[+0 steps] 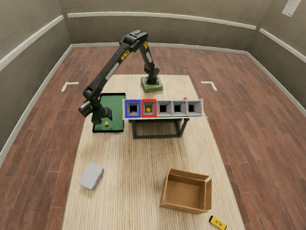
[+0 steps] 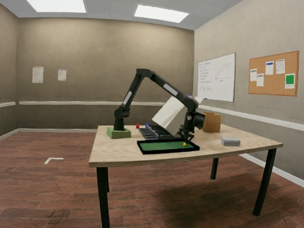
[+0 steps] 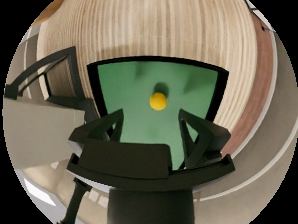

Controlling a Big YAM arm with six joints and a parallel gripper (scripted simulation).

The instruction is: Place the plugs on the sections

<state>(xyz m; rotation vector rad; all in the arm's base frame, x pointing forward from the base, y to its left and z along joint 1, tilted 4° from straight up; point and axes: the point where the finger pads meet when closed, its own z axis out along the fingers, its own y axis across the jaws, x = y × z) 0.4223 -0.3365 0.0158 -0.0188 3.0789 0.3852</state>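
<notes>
My gripper is open and empty, low over the green marble tray. One yellow marble lies on the tray just ahead of the fingers, apart from them. A row of funnels stands right of the tray; the blue-banded funnel is empty and the red-banded funnel holds a yellow marble. The red plug and the blue plug stand behind the funnel stand. The pipes are hidden by the white cover.
An open cardboard box stands at the near right of the table. A grey block lies near left. A small yellow tool lies at the table's front edge. The arm's green base is at the back.
</notes>
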